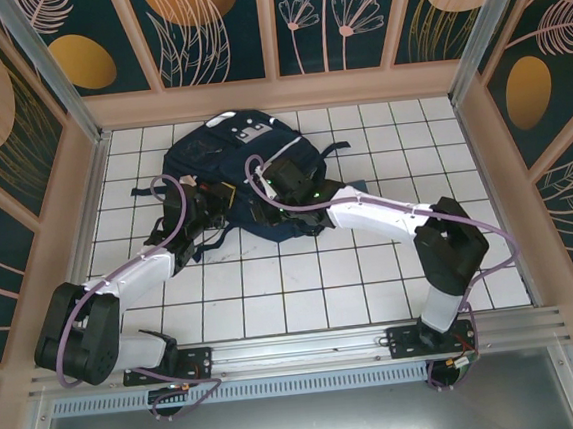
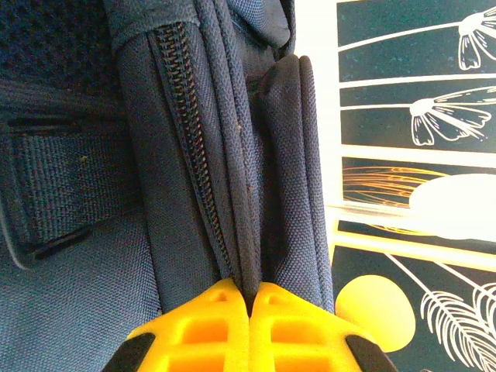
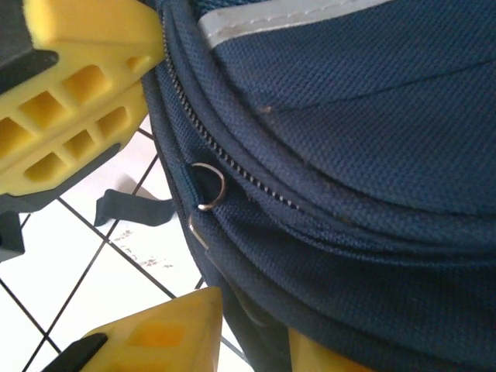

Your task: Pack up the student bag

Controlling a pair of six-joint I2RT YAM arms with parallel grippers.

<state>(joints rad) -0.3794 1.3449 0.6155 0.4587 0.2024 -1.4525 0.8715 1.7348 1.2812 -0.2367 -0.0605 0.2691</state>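
Fixed view high and behind, looking down, both wrist views tight against the student bag (image 1: 211, 151) (shared by all)

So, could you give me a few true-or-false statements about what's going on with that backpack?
1. The student bag lies on a white tiled table. True.
2. The left end effector hangs open above the bag. False: it is shut on a fold of the bag beside a zipper.
3. The bag is red. False: it is dark navy.
4. The right end effector has the bag's zippered edge between its yellow fingers. True.
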